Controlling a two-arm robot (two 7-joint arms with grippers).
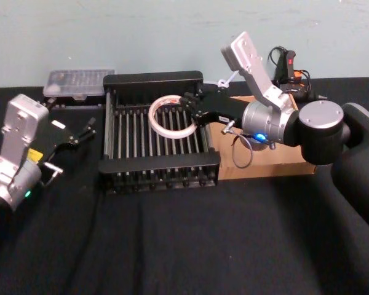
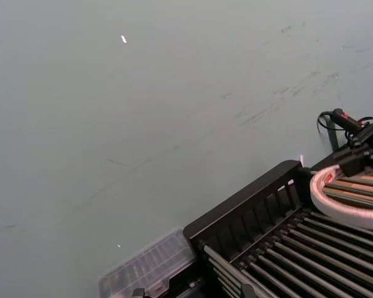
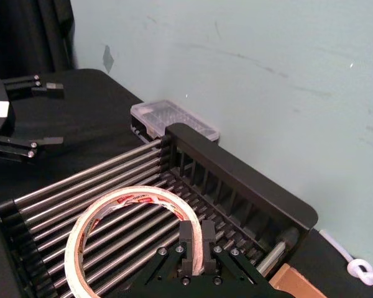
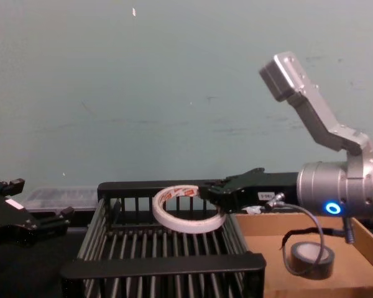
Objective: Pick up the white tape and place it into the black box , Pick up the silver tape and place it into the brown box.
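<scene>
Black box [image 1: 154,78]: matt plastic rim, shiny metal bars. Brown box [image 4: 360,273]: plain cardboard. Tablecloth [image 1: 190,239]: matt black.

A clear plastic case [image 1: 79,84] lay on the black tablecloth [image 1: 172,246] against the pale green wall [image 1: 111,31]; a white cord [image 3: 360,268] was knotted nearby.

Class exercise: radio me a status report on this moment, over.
Right gripper shut on white tape, held over black box. Left gripper open, parked beside box. Silver tape in brown box. Nothing obstructing.
</scene>
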